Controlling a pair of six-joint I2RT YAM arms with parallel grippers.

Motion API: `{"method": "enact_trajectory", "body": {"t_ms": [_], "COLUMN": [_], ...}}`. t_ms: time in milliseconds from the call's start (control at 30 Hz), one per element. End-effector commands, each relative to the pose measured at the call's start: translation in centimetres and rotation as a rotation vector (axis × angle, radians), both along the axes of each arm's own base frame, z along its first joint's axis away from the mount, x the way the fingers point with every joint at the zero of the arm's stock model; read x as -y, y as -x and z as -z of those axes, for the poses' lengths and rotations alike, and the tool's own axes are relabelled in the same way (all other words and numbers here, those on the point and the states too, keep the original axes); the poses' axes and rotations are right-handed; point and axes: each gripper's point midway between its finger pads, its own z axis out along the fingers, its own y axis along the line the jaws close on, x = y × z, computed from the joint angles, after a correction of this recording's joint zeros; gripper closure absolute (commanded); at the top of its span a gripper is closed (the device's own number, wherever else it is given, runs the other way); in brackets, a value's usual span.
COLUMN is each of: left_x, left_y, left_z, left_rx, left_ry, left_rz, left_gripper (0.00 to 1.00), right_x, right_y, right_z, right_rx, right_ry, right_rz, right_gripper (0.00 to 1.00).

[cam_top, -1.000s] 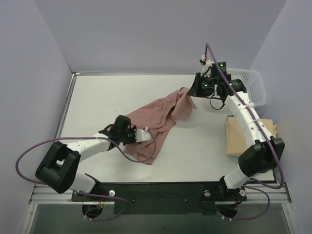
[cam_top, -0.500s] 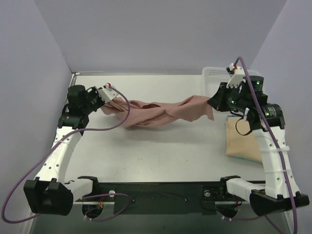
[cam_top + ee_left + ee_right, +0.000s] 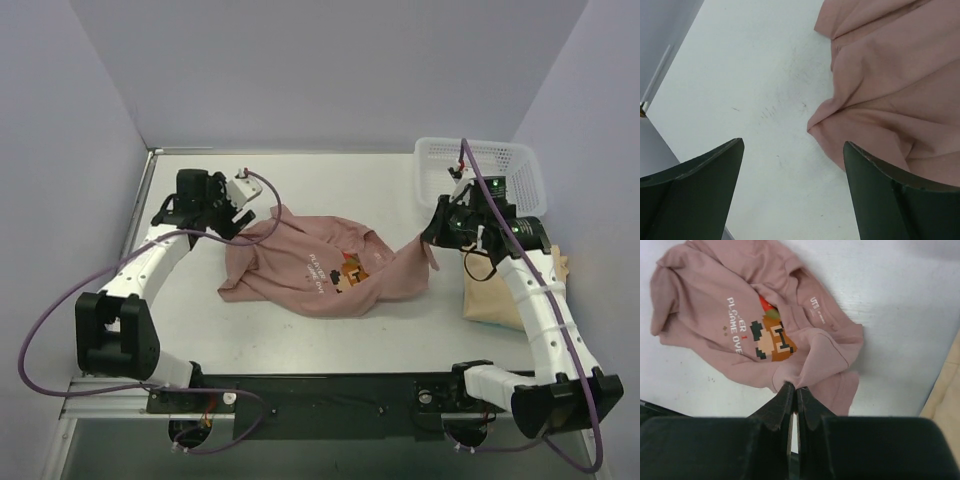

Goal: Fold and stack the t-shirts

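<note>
Since the earlier frame, your pink t-shirt (image 3: 320,270) has dropped from its stretch between the arms and now lies rumpled mid-table, print side up. Your left gripper (image 3: 792,150) has released it and sits at 10 o'clock, jaws spread, just beside the shirt's edge. Your right gripper (image 3: 792,390) is pinching the shirt's 3 o'clock edge, while the tan t-shirt (image 3: 505,295) lies at 4 o'clock.

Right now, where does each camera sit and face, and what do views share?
Top external: above and behind the bases, looking down on the table, pink t-shirt, tan t-shirt, basket; both arms show.
Left wrist: faces down at table and shirt edge; open left fingers frame it.
Right wrist: faces down at the shirt's print; shut right fingers pinch its cloth.
Shared: the pink t-shirt, in all three.
</note>
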Motion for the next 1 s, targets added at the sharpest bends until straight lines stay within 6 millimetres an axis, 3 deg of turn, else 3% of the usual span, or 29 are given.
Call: {"method": "enact_trajectory", "body": {"t_ms": [0,133,233,333,400,500,667,733,800,867,900,967], "left_x": [4.8,8.4,8.9,10.7,11.7,12.2,12.4,13.3,14.0,14.3,14.1,13.9], "left_y": [2.9,11.3,16.2,18.9,18.9,16.1,14.5,13.0,12.3,12.5,12.8,12.8], "left_z": [-4.1,0.4,4.2,6.4,7.7,9.3,12.2,11.6,11.1,11.5,12.1,11.9], "left_rx": [0.081,-0.102,-0.246,-0.232,-0.216,-0.113,-0.033,0.029,0.067,0.061,0.051,0.08], "left_ry": [-0.027,-0.032,-0.027,-0.095,-0.126,-0.162,-0.257,-0.228,-0.211,-0.201,-0.203,-0.204], "left_rz": [0.149,0.408,0.505,0.602,0.619,0.575,0.646,0.615,0.617,0.635,0.641,0.632], "left_gripper": [0.1,0.12,0.18,0.2,0.14,0.07,0.05,0.07,0.19,0.4,0.65,1.0], "right_x": [1.0,0.0,0.0,-0.2,-0.3,-0.4,-0.4,-0.4,-0.5,-0.4,-0.3,-0.1], "right_y": [-2.5,-3.2,-3.3,-3.2,-3.3,-3.2,-2.7,-2.4,-2.1,-1.9,-1.8,-1.6], "right_z": [0.8,1.0,1.1,1.4,1.4,1.3,1.0,1.0,0.9,0.8,0.6,0.0], "right_rx": [-0.004,-0.016,-0.018,-0.028,-0.031,-0.028,-0.008,-0.004,0.002,0.009,0.016,0.038], "right_ry": [0.014,-0.02,-0.019,-0.027,-0.032,-0.04,-0.044,-0.047,-0.05,-0.05,-0.046,-0.045], "right_rz": [0.09,0.053,0.048,0.043,0.041,0.042,0.036,0.036,0.034,0.037,0.041,0.046], "right_gripper": [1.0,1.0,1.0,1.0,1.0,1.0,1.0,1.0,1.0,1.0,1.0,1.0]}}
